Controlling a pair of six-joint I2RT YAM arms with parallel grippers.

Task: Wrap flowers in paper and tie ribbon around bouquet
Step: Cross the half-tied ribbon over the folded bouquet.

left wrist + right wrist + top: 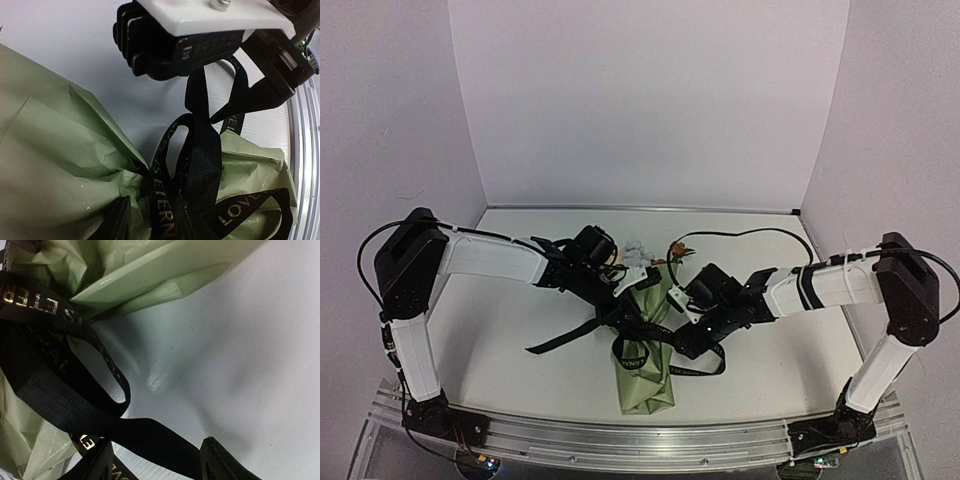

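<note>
Right gripper (pixel 160 460): jaws wide, a ribbon (pixel 65 400) strand lying loose between them, just right of the bouquet (pixel 646 385). Left gripper (pixel 625 300): over bouquet's middle, jaws masked by ribbon loops, grip cannot be told. Flowers (pixel 638 250) protrude at bouquet's far end.

I have open table (pixel 760 262) far right and all along the left, room enough for either arm to pass outward. The middle is crowded: the left gripper (pixel 638 298) and right gripper (pixel 682 325) sit nose to nose over the bouquet (pixel 645 385), just beside each other. The ribbon (pixel 565 338) loops around it, tails trailing left and right over the table, and one strand lies across the gap between the right fingers (pixel 220 460). Walls (pixel 650 100) close the left, right and far sides.
</note>
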